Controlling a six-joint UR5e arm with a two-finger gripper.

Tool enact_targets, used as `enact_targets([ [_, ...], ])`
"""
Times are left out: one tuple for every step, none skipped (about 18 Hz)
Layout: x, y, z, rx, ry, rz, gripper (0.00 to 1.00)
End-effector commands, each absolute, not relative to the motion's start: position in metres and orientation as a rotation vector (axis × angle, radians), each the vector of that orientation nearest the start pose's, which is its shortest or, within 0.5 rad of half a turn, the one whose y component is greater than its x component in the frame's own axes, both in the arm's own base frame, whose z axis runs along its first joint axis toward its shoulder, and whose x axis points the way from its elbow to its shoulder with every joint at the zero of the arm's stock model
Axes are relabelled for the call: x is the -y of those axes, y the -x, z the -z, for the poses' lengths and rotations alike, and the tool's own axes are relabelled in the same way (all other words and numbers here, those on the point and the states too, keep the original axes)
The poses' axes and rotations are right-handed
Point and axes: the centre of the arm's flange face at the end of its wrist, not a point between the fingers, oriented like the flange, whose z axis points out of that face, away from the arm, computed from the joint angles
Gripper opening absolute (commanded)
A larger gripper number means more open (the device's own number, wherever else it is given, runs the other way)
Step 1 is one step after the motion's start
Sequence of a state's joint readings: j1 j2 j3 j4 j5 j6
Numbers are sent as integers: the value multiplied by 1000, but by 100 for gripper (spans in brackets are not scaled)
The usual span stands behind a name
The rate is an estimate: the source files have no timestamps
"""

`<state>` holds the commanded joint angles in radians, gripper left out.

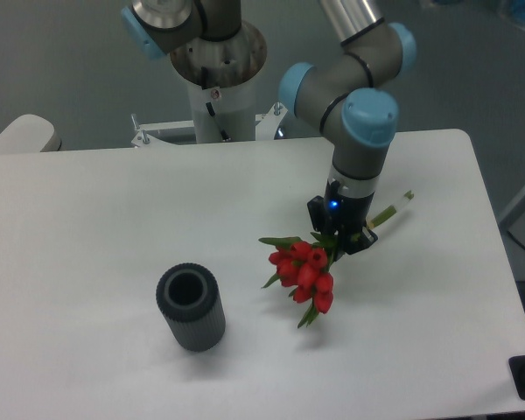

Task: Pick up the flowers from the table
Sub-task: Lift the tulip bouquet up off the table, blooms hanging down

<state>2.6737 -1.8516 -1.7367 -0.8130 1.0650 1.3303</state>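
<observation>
The flowers (303, 268), a small bunch of red tulip buds with green leaves, are held above the white table (87, 227) right of centre. Their green stems run up and to the right, ending in a pale tip (406, 199). My gripper (341, 233) points straight down over the stems just behind the buds, with its dark fingers on either side of them above the table. The fingers' tips are hidden by the gripper body and leaves, so I cannot see how they press on the stems. The buds hang above the table.
A dark grey ribbed cylinder (191, 308) with an open top stands on the table to the left of the flowers. The robot's base (217, 70) stands behind the table's far edge. The table's right edge is near the stem tip.
</observation>
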Motion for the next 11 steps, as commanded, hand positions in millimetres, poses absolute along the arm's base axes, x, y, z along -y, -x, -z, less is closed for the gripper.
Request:
enact_targets([
  [-434, 447, -356, -350, 2495, -121, 22],
  [-437, 445, -359, -298, 2461, -82, 22],
  [-442, 443, -367, -256, 2418, -49, 22],
  [-446, 443, -378, -222, 2371, -21, 22],
  [-449, 441, -385, -185, 2328, 20, 22],
  [-452, 437, -391, -163, 2286, 56, 22],
  [-454, 434, -396, -153, 2243, 87, 22],
  [-455, 433, -401, -150, 2201, 115, 22],
  [-455, 431, -404, -147, 2162, 146, 22],
  [-454, 432, -407, -136, 2130, 170, 22],
  [-452, 433, -411, -124, 2102, 188, 22],
])
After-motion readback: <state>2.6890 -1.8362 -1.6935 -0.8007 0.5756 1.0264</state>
